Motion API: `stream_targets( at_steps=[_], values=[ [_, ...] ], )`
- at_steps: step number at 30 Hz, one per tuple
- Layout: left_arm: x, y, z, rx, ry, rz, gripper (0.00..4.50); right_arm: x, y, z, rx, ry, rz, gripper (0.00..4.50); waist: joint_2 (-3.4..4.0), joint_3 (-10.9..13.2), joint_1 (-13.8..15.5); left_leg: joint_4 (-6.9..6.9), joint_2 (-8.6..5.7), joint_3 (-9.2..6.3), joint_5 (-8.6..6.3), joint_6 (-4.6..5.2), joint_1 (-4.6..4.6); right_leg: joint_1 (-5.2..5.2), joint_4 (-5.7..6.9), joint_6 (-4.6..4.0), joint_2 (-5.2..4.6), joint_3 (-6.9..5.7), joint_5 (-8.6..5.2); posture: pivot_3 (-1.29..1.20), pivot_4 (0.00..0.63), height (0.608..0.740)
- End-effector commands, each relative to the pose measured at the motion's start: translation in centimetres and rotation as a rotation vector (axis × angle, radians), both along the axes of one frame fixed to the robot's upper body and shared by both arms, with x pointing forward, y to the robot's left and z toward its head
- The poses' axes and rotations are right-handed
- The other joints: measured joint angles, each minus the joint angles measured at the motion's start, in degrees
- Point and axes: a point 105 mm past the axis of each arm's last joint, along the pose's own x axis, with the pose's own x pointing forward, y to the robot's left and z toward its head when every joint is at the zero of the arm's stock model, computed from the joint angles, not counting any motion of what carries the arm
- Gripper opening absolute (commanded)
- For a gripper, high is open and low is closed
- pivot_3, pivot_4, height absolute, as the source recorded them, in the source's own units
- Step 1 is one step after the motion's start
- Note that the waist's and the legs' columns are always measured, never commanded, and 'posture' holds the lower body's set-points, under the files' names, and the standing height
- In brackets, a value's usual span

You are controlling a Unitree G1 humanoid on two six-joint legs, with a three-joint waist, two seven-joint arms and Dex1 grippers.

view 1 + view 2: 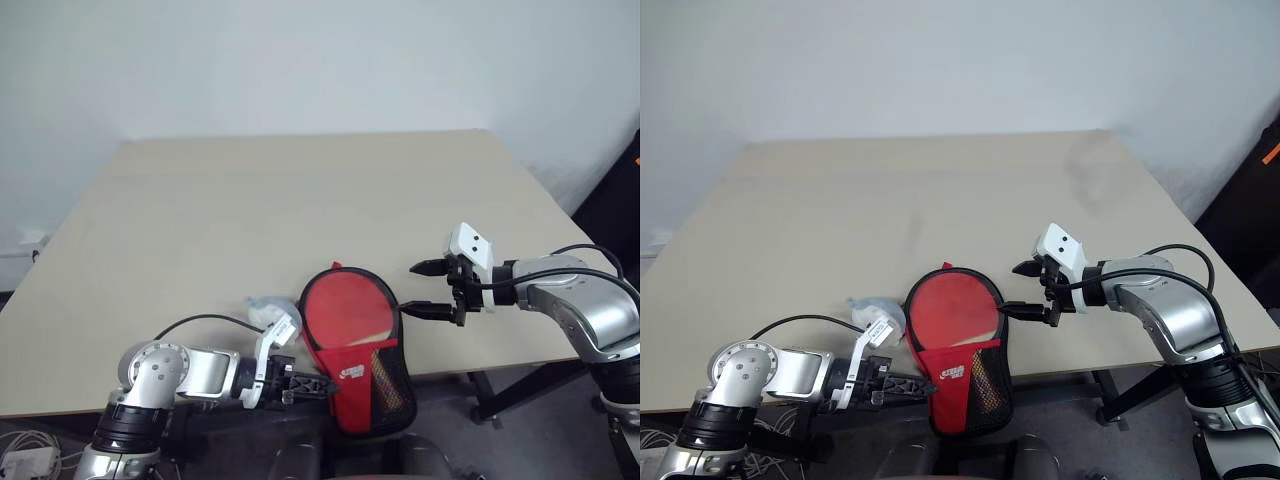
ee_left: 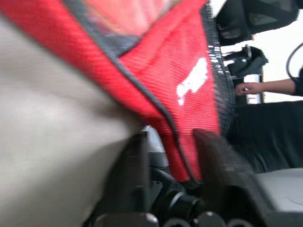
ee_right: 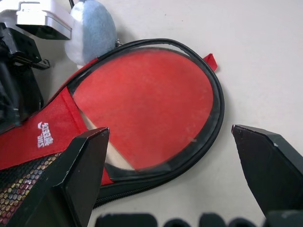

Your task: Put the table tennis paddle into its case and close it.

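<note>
Head views: the case [image 1: 352, 355] lies at the near edge of the worktop [image 1: 300, 200], round end on the surface, narrow mesh end hanging off the edge toward the robot, so its long axis runs from the near edge toward the far edge. The table tennis paddle [image 1: 345, 312] sits inside the open round end, red face up, clear-windowed flap already lying over it; a bit of pale handle shows under the red logo panel. The left gripper [image 1: 315, 384] is at the overhanging neck of the case, pointing right across the long axis, touching the fabric rim. The right gripper [image 1: 428, 289] hovers just beside the right rim of the round end, fingers spread wide, nothing between them, pointing left at the case. A small light-blue and white plush toy lies just left of the case.

Left wrist view: the red case edge with its black piping runs down between the two black fingers [image 2: 135, 175]; they stand part-way apart around the fabric, and I cannot tell whether they pinch it or are letting go. A person's hand [image 2: 248, 88] shows in the background.

Right wrist view: the paddle face [image 3: 147, 104] fills the black zip rim [image 3: 215, 113], lying straight ahead between the wide-spread fingers [image 3: 270, 165]; the rim is near the gripper, not touching. Judgement: both arms are close, the left at the neck to steady, the right nearer the open round rim where closing must start.
</note>
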Motion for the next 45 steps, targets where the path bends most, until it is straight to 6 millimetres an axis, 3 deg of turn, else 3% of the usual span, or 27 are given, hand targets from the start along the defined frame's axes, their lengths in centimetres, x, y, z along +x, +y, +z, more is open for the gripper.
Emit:
stream_targets(
  at_steps=[1, 7, 15, 20, 26, 30, 34, 37, 40, 44, 45],
  values=[
    [1.1, 1.1, 0.1, 0.044, -0.027, 0.036, 2.74, 0.2, 0.1, 0.9, 0.008, -0.046, -0.003, 4.50, 0.00, 0.00, 0.02, 0.00, 0.00, -0.01, 0.00, 0.00, 0.00, 0.00, 0.00, -0.01, 0.00, 0.00, 0.01, 0.00, 0.000, 0.706],
    [1.4, 1.4, 1.7, 0.000, -0.063, 0.022, 4.48, 0.3, 0.2, 0.8, 0.009, -0.047, -0.003, 4.50, 0.00, 0.00, 0.01, 0.01, 0.04, -0.01, 0.15, -0.01, 0.00, 0.00, 0.03, -0.13, 0.02, -0.04, 0.10, 0.00, 0.000, 0.706],
    [-0.7, 2.8, 3.9, -0.006, -0.078, -0.086, 4.48, 0.5, 0.5, 0.8, 0.015, -0.047, 0.003, 4.50, -0.18, 0.13, -0.45, -0.09, 0.36, 0.06, 0.29, -0.16, -0.08, -0.22, 0.01, -0.21, 0.19, -0.31, 0.26, 0.00, 0.000, 0.706],
    [-1.8, 4.5, 5.9, 0.072, -0.227, -0.206, 4.48, 0.5, 0.5, 0.8, 0.020, -0.044, 0.008, 4.50, -0.37, 0.31, -0.62, -0.21, 0.37, 0.20, 0.32, -0.26, -0.23, -0.31, -0.01, -0.16, 0.31, -0.28, 0.26, 0.00, 0.000, 0.706],
    [-0.6, 5.6, 8.3, 0.085, -0.536, -0.326, 4.48, 0.7, 1.1, 0.8, 0.031, -0.041, 0.018, 4.50, -0.03, 0.60, -0.42, -0.16, 0.31, 0.29, 0.32, -0.26, -0.16, -0.34, -0.05, -0.23, 0.15, -0.27, 0.27, 0.00, 0.000, 0.706],
    [2.0, 6.8, 10.6, 0.112, -0.879, -0.379, 4.48, 1.2, 1.7, 0.8, 0.051, -0.049, 0.008, 4.50, 0.11, 0.69, -0.48, -0.24, 0.33, 0.36, 0.33, -0.27, -0.16, -0.43, -0.04, -0.26, 0.18, -0.25, 0.29, 0.00, 0.000, 0.706],
    [5.1, 8.8, 13.4, 0.168, -1.130, -0.278, 4.50, 2.0, 2.8, 1.4, 0.102, -0.059, -0.019, 3.63, 0.10, 0.69, -0.55, -0.31, 0.44, 0.43, 0.41, -0.40, -0.26, -0.48, 0.01, -0.23, 0.36, -0.25, 0.31, 0.00, 0.000, 0.706],
    [6.2, 9.9, 14.3, 0.199, -1.222, -0.212, 4.50, 2.5, 3.5, 1.5, 0.124, -0.056, -0.031, 2.51, 0.09, 0.69, -0.62, -0.31, 0.48, 0.46, 0.42, -0.41, -0.28, -0.46, 0.01, -0.16, 0.49, -0.25, 0.36, 0.00, 0.000, 0.706],
    [6.6, 10.9, 14.0, 0.238, -1.259, -0.167, 4.50, 2.9, 4.4, 1.3, 0.152, -0.040, -0.041, 1.47, 0.08, 0.68, -0.70, -0.29, 0.47, 0.52, 0.42, -0.41, -0.24, -0.40, 0.00, -0.13, 0.52, -0.19, 0.37, 0.00, 0.000, 0.706],
    [6.1, 11.7, 12.0, 0.253, -1.229, -0.132, 4.50, 3.2, 5.8, 1.2, 0.189, -0.025, -0.047, 0.02, 0.08, 0.68, -1.25, -0.26, 0.52, 0.56, 0.42, -0.41, -0.19, -0.37, 0.02, -0.13, 0.62, -0.11, 0.38, 0.00, 0.000, 0.706],
    [5.7, 11.6, 11.4, 0.233, -1.196, -0.130, 4.50, 3.2, 6.2, 1.1, 0.195, -0.021, -0.047, 0.02, 0.08, 0.68, -1.41, -0.25, 0.54, 0.56, 0.43, -0.41, -0.19, -0.37, 0.04, -0.14, 0.64, -0.09, 0.38, 0.00, 0.000, 0.706]
  ],
)
